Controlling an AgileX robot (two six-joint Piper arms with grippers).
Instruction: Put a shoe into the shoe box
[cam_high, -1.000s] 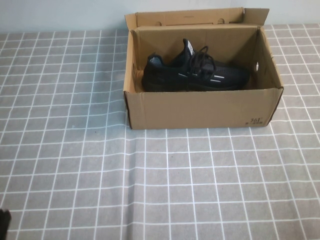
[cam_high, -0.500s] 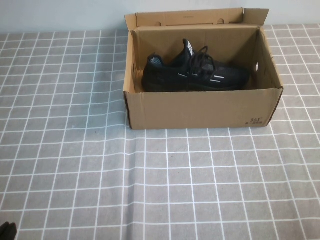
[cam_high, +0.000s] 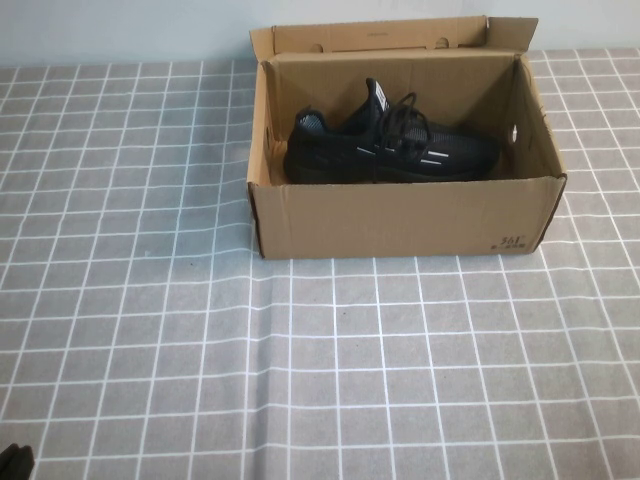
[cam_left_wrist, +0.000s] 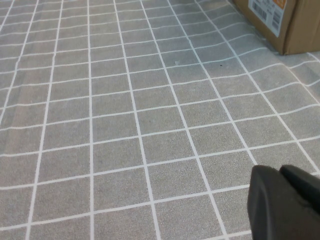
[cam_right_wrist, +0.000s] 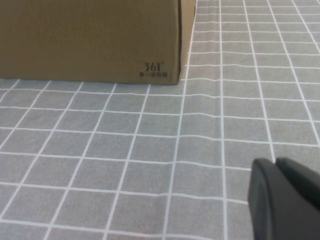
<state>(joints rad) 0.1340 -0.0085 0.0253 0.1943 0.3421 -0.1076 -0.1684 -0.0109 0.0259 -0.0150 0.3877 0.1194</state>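
Shoe (cam_high: 388, 146) is already inside the shoe box (cam_high: 400, 215), lying on its side-ish along the box floor, toe toward the robot's right, heel toward the left, nothing holding it. Box sits at the far middle of the table, lid flap (cam_high: 380, 36) standing open at the back. Checked grey tablecloth (cam_high: 300, 370) under everything

Left gripper (cam_left_wrist: 287, 202) is pulled back to the near left edge, only a dark sliver at the bottom corner of the high view (cam_high: 12, 462); in its wrist view the two fingers sit pressed together with nothing between them, so clenched and empty. Box corner is well apart from it

Right gripper (cam_right_wrist: 285, 200) is not visible in the high view; its wrist view shows the fingers closed together, empty, low over the cloth, with the box front and printed mark (cam_right_wrist: 154, 69) some way ahead

Progress: placement looks done, both arms clear of the box. Nothing obvious left; lid is open but the task doesn't ask to close it
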